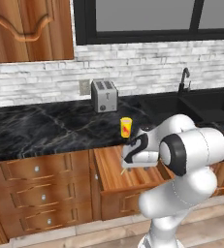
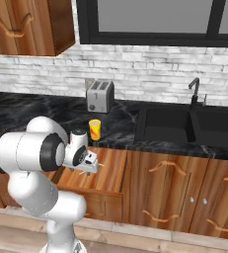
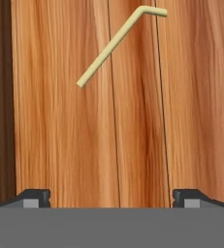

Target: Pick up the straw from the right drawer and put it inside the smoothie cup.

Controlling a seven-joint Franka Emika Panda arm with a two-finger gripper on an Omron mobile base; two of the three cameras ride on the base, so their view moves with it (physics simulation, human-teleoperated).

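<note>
The right drawer (image 1: 133, 177) stands pulled out below the worktop (image 1: 45, 128), so access to its contents is already in place. The straw (image 3: 114, 44) lies flat on the drawer's plank floor, a pale stick with a short bent end, as the hand view shows it; a sliver of it also shows beside the arm in both base views.

The gripper (image 3: 111, 198) hangs over the open drawer, pointing down at the floor boards, with its jaws spread wide and nothing between them. In the hand view the straw lies ahead of the fingertips, well apart from them and not between them. No contact with the straw is evident.

The smoothie cup (image 1: 126, 127) stands upright near the front edge of the worktop, just behind the open drawer and in front of the toaster (image 1: 104, 95). Nothing projects from its mouth.

Judgement: the task is at an early stage. The drawer is open and the arm is over it, but the grasp, the lift, the carry to the cup and the insertion all remain. The gripper must first be centred over the straw before closing.
</note>
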